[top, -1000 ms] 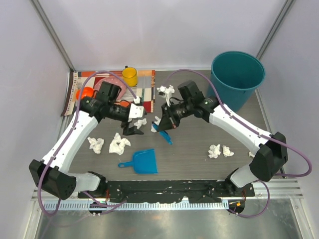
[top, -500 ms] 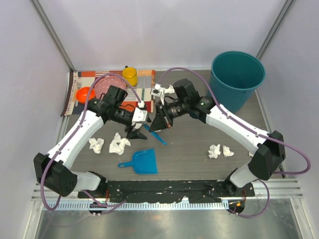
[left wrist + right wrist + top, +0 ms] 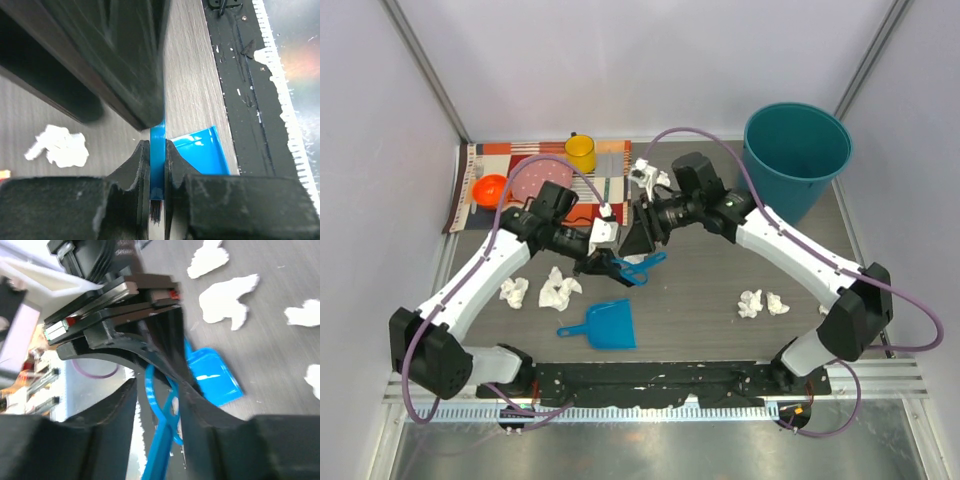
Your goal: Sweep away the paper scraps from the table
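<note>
Left end effector (image 3: 157, 150) grips the brush (image 3: 157, 132) tight; right end effector (image 3: 156, 390) sits loose around it. I'm passing it over. Next I sweep scraps (image 3: 558, 290) into the dustpan (image 3: 612, 325).

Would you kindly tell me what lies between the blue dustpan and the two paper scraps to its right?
Nothing: in the top view, only bare table separates the dustpan from those paper scraps.

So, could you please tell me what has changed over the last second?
The left gripper closed on the small blue plastic brush; the right gripper, which had carried it there, loosened its jaws. The blue plastic dustpan, crumpled white paper scraps and teal bucket stayed put.
</note>
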